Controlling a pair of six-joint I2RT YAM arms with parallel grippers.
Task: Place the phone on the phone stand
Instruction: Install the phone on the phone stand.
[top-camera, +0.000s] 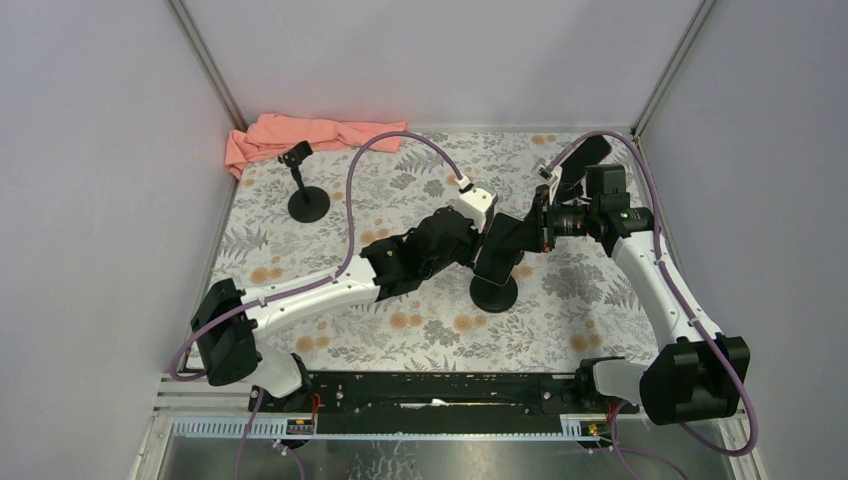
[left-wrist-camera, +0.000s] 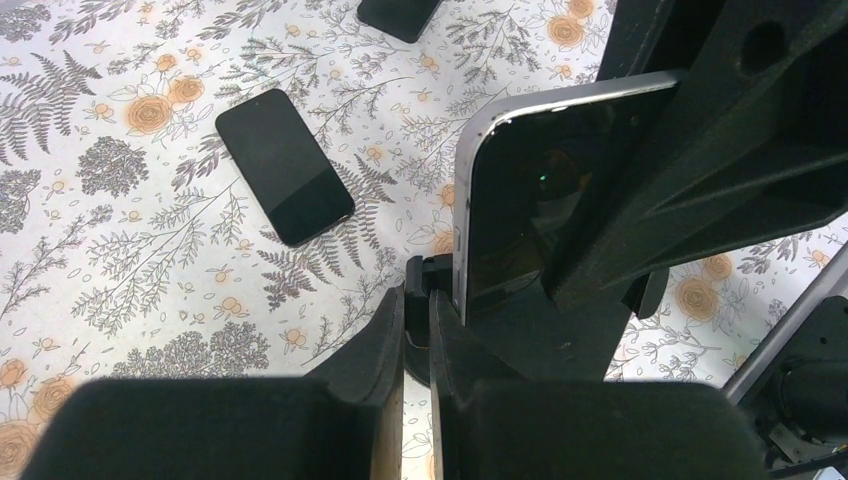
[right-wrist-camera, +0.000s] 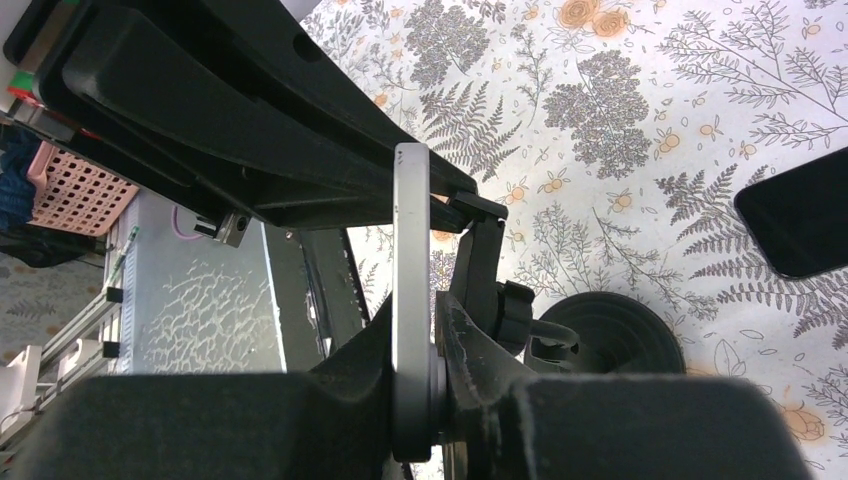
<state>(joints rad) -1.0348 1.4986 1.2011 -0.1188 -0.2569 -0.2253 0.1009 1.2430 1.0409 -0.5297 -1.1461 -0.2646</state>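
The phone (right-wrist-camera: 411, 250), dark-screened with a silver frame, stands on edge between the fingers of my right gripper (right-wrist-camera: 425, 310), which is shut on it. In the left wrist view the phone (left-wrist-camera: 510, 200) rises just right of my left gripper (left-wrist-camera: 418, 300). That gripper is shut on the black clamp piece at the top of the phone stand. The phone's lower edge sits against that clamp. The stand's round black base (top-camera: 494, 293) rests mid-table below both grippers and shows again as the base (right-wrist-camera: 610, 335) in the right wrist view. From above, the arms hide the clamp, but most of the phone shows.
A second black phone (left-wrist-camera: 285, 167) lies flat on the floral cloth; the right wrist view catches that phone (right-wrist-camera: 800, 215) at its right edge. Another black stand (top-camera: 307, 200) stands at the back left, beside a pink cloth (top-camera: 310, 135). Grey walls close in three sides.
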